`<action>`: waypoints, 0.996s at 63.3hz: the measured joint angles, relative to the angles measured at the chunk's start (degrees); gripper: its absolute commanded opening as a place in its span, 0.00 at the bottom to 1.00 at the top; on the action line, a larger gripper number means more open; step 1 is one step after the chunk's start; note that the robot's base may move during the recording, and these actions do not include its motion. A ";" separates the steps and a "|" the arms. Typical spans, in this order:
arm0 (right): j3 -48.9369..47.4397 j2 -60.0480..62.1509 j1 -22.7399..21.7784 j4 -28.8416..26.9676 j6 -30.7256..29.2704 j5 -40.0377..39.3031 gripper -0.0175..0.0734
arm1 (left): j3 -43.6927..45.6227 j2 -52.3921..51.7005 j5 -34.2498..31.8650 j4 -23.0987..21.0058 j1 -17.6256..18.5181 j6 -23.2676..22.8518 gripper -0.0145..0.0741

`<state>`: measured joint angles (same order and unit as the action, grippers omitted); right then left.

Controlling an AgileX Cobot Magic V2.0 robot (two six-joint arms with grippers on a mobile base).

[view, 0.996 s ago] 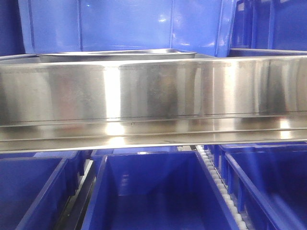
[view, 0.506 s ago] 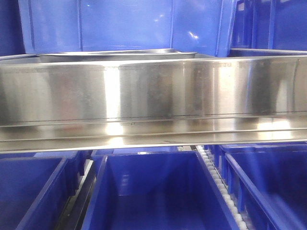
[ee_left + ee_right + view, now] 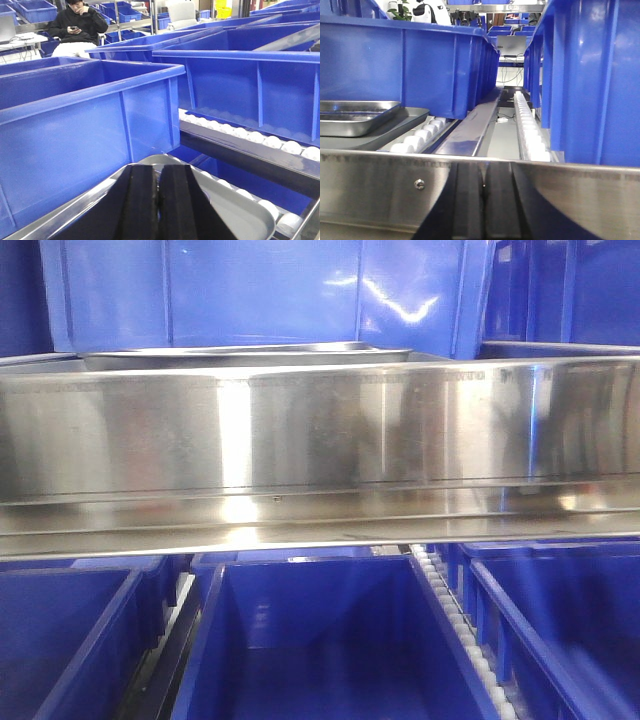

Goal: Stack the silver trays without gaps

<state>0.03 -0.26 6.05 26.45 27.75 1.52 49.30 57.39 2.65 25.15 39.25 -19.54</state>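
In the front view a silver tray shows only as a thin rim just above the long steel rail. In the right wrist view a shiny silver tray lies at the left on a wider, flatter grey tray. My right gripper is shut and empty, low in front of the rail with the screw head. In the left wrist view my left gripper is shut, jaws pressed together, over the rounded corner of a silver tray. Nothing shows between its fingers.
Large blue plastic bins stand close around the trays, with more below the rail. White roller tracks run between the bins. A seated person is far back at the left.
Only the reflections on the right part of the steel rail and on the blue bin behind it have shifted. The tray rim above the rail has not moved.
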 measured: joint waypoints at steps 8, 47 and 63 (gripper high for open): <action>0.00 0.10 -1.11 0.00 0.00 -1.05 0.11 | 0.00 0.00 0.00 0.00 0.00 0.00 0.15; 0.00 0.10 -3.86 -2.15 -0.17 -2.23 0.11 | 0.00 0.00 0.00 0.00 0.00 0.00 0.15; 0.00 0.10 -3.86 -20.17 -21.97 -2.23 0.11 | 0.00 0.00 0.00 0.00 0.00 0.00 0.15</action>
<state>0.03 -0.16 2.19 6.29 5.78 -0.71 49.30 57.39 2.65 25.15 39.25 -19.54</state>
